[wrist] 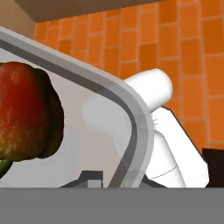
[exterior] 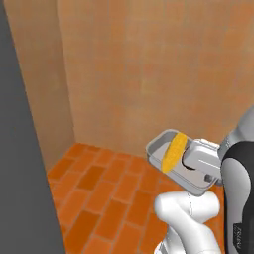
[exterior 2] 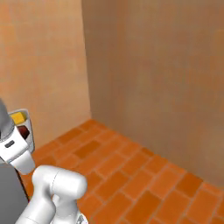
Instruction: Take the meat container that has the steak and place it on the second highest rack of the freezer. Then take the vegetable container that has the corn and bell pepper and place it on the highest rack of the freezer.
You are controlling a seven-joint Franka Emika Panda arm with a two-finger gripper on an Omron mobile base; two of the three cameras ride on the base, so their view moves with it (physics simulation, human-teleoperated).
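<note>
The vegetable container [exterior: 158,149] is a light-grey tray held up in the air over the tiled floor. My gripper [exterior: 187,159] is shut on its near rim. The yellow corn [exterior: 174,150] lies across the tray and sticks over its edge. In the right base view the tray [exterior 2: 26,114] shows at the left edge with the corn [exterior 2: 17,117] and the dark red bell pepper [exterior 2: 24,131] inside. The hand view looks into the tray: the bell pepper [wrist: 27,117] sits close at the left, and the tray's rim [wrist: 131,113] runs down to my gripper [wrist: 109,180]. The meat container, the steak and the freezer are out of view.
An orange tiled floor [exterior: 104,198] lies below, closed in by tan walls [exterior: 149,64] that meet in a corner ahead. A tall dark grey panel [exterior: 20,163] stands along the left edge of the left base view. My own white arm [exterior: 188,213] rises under the tray.
</note>
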